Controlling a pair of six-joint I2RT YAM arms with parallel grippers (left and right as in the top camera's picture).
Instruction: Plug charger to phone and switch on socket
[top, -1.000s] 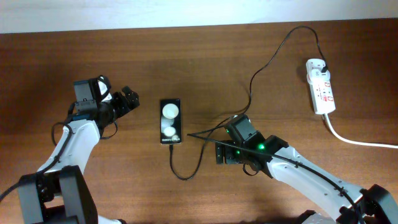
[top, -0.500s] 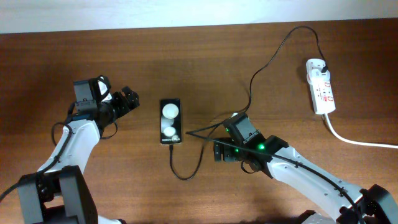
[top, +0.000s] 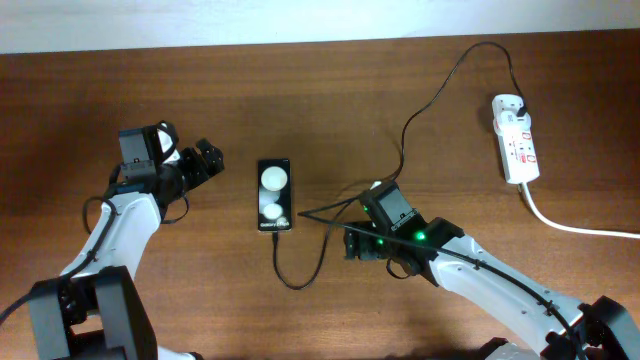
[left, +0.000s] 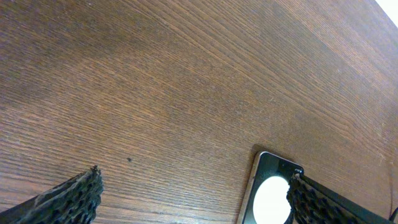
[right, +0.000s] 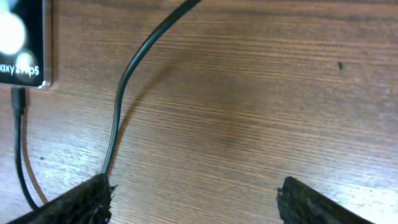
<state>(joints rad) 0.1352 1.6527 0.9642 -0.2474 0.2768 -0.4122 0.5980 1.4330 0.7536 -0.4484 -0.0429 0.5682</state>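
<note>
Beside the wide-open, empty right jaws the charger (right: 116, 118) lies limp and light across the worktop (right: 261, 93), likely best pinched at its stiff tip by the phone (right: 31, 53); left jaws likewise gape empty.

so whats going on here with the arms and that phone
The phone is being set up to charge. The charger cable runs from the socket to the phone's bottom edge, where its tip looks plugged in. Both hands are open and empty: the left hand sits beside the phone, and the right hand hovers by the cable's slack. Neither is near the socket's switches.
</note>
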